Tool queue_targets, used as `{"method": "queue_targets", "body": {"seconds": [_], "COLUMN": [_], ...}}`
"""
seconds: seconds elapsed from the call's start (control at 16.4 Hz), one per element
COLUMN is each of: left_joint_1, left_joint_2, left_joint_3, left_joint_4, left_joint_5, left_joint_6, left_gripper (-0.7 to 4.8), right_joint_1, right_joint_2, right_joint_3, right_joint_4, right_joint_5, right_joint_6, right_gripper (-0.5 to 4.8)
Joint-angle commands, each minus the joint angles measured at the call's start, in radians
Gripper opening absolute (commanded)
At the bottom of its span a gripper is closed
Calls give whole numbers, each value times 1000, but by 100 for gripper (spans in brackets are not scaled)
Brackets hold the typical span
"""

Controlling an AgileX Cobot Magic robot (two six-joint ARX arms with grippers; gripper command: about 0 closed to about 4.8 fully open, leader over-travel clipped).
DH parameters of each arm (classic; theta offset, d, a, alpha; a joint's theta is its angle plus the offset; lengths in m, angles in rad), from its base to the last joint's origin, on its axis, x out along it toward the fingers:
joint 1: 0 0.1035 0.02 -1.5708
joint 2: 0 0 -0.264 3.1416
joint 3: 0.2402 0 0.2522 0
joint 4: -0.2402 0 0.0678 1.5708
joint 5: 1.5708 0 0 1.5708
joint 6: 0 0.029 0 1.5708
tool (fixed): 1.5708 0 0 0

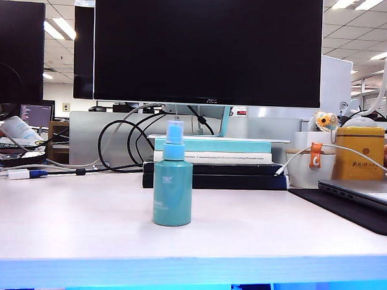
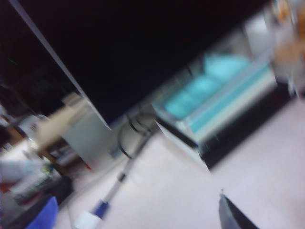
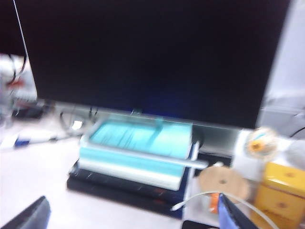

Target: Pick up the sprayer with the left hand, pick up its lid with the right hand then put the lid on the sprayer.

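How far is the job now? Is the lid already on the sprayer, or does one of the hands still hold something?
It looks finished. The sprayer stands upright on the table, with what seems to be the clear lid over its nozzle. Nothing is in hand: neither arm shows in the exterior view. In the wrist views each hand shows two spread fingers, nothing between them. Nothing seems left.

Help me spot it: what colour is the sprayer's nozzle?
Lighter blue nozzle on the teal sprayer; exterior view.
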Motion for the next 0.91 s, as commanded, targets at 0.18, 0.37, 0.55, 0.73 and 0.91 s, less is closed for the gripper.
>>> {"method": "queue_targets", "body": {"seconds": [0.18,0.37,0.55,0.73,0.91], "left_joint_1": [161,417,518,515,515], "left_joint_2": [-235,-419,-438,-439,-440], "left_joint_3": [-167,-304,-305,-305,-331], "left_joint_4": [19,74,32,22,11], "left_joint_5": [77,216,198,230,231], "left_joint_6": [-121,-309,-405,-450,-449], "left_gripper": [479,479,479,424,171], "right_joint_1": [-2,-3,-1,-1,-2], "right_joint_2": [-262,-463,-523,-532,-533], "right_joint_3": [-178,-334,-500,-697,-753], "right_joint_4": [15,46,175,417,298], "right_joint_5": [56,72,45,58,102], "right_joint_6": [-5,19,72,129,33], "right_gripper": [479,284,116,111,71]}}
